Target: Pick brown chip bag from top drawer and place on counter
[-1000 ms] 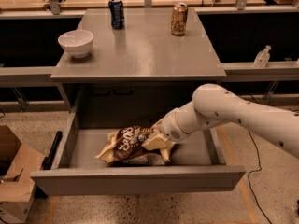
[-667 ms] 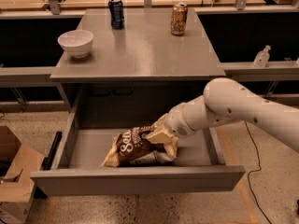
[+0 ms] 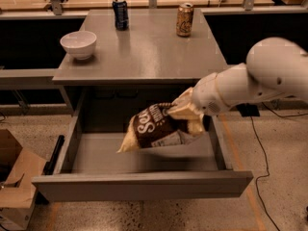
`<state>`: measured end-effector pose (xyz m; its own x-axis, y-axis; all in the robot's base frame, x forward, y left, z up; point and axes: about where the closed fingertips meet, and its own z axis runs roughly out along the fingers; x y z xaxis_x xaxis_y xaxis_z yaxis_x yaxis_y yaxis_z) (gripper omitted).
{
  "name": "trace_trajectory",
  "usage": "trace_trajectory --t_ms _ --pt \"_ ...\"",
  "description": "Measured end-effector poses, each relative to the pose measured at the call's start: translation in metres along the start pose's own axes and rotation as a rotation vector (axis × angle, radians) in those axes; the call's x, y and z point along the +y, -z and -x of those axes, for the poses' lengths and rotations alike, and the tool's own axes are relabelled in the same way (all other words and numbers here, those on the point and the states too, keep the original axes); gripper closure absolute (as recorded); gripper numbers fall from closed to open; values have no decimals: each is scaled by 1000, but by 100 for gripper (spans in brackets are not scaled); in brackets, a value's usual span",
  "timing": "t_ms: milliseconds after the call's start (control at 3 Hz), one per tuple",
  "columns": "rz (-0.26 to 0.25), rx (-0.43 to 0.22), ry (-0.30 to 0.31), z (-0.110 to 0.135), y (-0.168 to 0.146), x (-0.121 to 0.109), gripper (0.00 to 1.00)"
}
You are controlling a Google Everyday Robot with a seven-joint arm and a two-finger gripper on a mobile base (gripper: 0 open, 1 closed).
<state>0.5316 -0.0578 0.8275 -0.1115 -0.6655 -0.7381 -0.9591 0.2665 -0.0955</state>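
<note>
We note the dark-brown crinkly chip bag (image 3: pixel 154 129): tan ends, large white lettering, a pale panel low on its face. The cream two-finger gripper (image 3: pixel 180 112), clamped on the bag's right end above the wide grey metal drawer (image 3: pixel 144 186), runs into the white rounded arm (image 3: pixel 250 83). The flat grey counter (image 3: pixel 144 52) matches the drawer's grey. On it we log a plain white bowl (image 3: pixel 78 43), a dark-blue can (image 3: pixel 120 14) and a gold-tan can (image 3: pixel 185 19) with darker markings. Terrazzo floor (image 3: pixel 281 177): beige, speckled. Cardboard box (image 3: pixel 14 177): light brown

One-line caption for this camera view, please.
Gripper holds crinkly dark-brown chip bag above open grey metal drawer.
</note>
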Motion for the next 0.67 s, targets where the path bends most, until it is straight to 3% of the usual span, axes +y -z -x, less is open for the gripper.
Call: trace_trajectory --t_ms 333,667 --pt "-47 42 78 35 59 -29 100" --pt "-79 113 157 77 113 -81 100"
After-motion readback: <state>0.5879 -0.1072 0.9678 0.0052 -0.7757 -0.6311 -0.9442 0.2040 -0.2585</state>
